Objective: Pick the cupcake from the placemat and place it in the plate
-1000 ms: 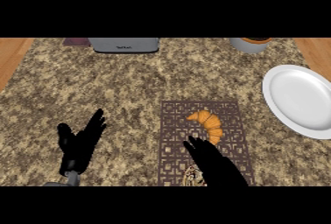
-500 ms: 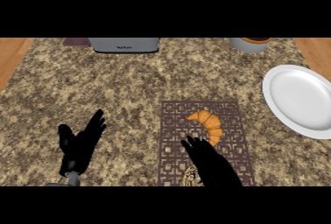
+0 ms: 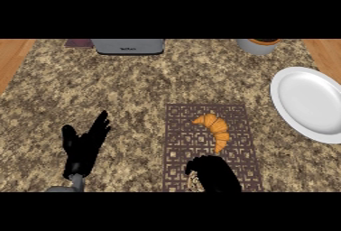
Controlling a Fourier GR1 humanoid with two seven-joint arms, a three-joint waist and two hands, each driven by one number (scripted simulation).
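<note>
An orange croissant (image 3: pixel 214 130) lies on the dark brown patterned placemat (image 3: pixel 178 135), in its upper right part; part of a cupcake shows under my right hand. My right hand (image 3: pixel 214 175) sits over the placemat's lower edge, just below the croissant's lower tip, with its fingers curled around the cupcake. The white plate (image 3: pixel 313 103) lies at the right edge of the counter, apart from the placemat. My left hand (image 3: pixel 83 146) rests open on the counter to the left of the placemat, fingers straight and pointing up and to the right.
A grey toaster (image 3: pixel 128 45) stands at the back centre with a dark purple object (image 3: pixel 78 43) beside it. A grey cup (image 3: pixel 258 45) stands at the back right. Wooden strips border the speckled counter (image 3: pixel 133 90) on both sides.
My right hand's fingers, stretched out towards the croissant before, have curled in and now end lower on the placemat. The croissant, the plate and my left hand have not moved.
</note>
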